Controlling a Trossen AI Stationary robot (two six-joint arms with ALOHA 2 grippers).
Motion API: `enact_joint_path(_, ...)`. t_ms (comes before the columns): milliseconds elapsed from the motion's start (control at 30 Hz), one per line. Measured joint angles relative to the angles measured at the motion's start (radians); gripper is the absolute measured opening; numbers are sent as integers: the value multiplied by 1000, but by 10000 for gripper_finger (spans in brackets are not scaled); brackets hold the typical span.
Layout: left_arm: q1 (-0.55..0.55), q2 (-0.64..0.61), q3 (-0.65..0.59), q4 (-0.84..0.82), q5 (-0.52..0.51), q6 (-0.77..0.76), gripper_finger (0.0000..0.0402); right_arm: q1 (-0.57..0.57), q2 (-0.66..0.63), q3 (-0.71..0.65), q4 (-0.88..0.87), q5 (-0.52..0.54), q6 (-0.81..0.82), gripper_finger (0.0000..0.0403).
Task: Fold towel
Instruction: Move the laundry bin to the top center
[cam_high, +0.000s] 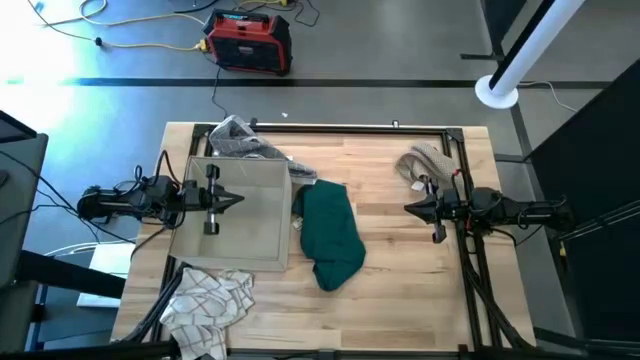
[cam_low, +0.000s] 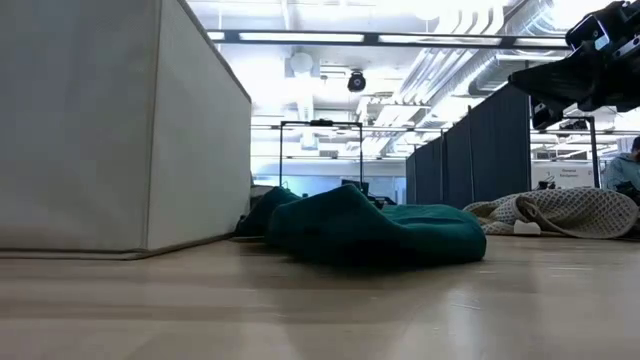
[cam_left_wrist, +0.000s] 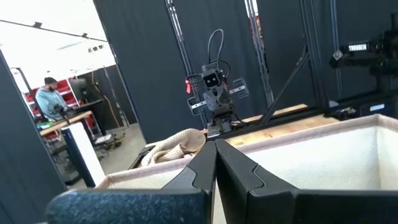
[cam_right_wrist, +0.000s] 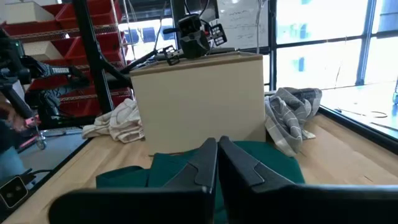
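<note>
The green towel lies crumpled in a heap on the wooden table, between the two claws and touching neither. The left gripper hangs over the open beige box, its fingers pressed together and holding nothing; the towel sits just beyond its tips, past the box wall. The right gripper is raised above the boards, pointing at the towel from the other side, well apart from it, jaws closed and empty. Behind that claw rests a knitted beige cloth. A grey plaid cloth and what looks like a checked one lie beside the box.
</note>
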Motion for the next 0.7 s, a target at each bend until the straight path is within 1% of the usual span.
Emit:
enact_joint_path(200,0,0,0,0,0,-32,0,0,0,0,0,0,0,0)
enact_joint_path(333,0,0,0,0,0,-32,0,0,0,0,0,0,0,0)
enact_joint_path(433,0,0,0,5,-8,-4,0,0,0,0,0,0,0,0)
enact_joint_path(533,0,0,-1,21,-11,-27,0,0,0,0,4,11,8,0)
enact_joint_path(567,0,1,-1,47,-20,-32,0,0,0,0,17,20,31,0)
enact_joint_path(633,0,1,-2,142,-69,-58,0,0,0,1,66,78,106,0)
enact_joint_path(700,0,0,-1,245,-179,-117,0,0,1,17,64,139,192,0)
